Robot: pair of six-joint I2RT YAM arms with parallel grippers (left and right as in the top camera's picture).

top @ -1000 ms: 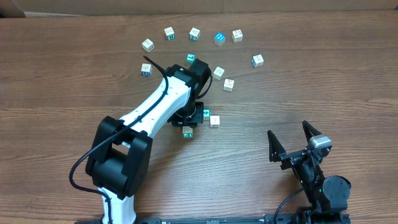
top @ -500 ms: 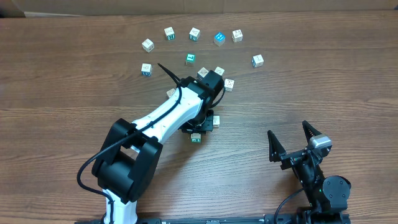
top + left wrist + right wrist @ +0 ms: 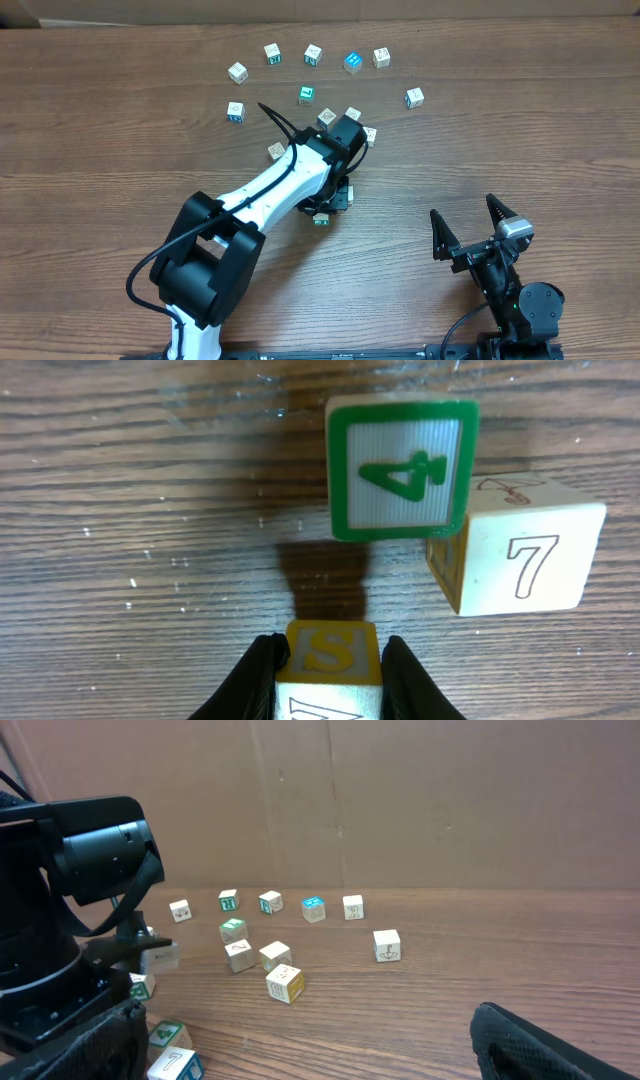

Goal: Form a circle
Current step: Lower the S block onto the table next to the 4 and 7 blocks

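Fourteen cubes (image 3: 313,54) show from overhead, white, pale wood and teal. Five lie in a row along the far side, with one further out at each end, so the seven make a loose open arc rather than a closed ring. Five more sit scattered inside that arc. One teal and one white cube (image 3: 321,218) poke out from under the left arm (image 3: 270,190). The arm may hide others.

The left arm reaches diagonally from the near left corner to the middle of the table (image 3: 520,130), its wrist bent down over the inner cubes. A black cable (image 3: 272,118) loops off it.

In the left wrist view the left gripper (image 3: 330,672) is clamped on a yellow cube (image 3: 328,648) marked S, one finger on each side. Beyond it lie a green cube (image 3: 403,465) marked 4 and a white cube (image 3: 525,560) marked 7, close together. Whether these two touch I cannot tell.

The right gripper (image 3: 462,208) hangs near the front right edge, well apart from all the cubes, with its fingers spread wide and nothing between them. A cardboard wall (image 3: 400,800) stands behind the table.
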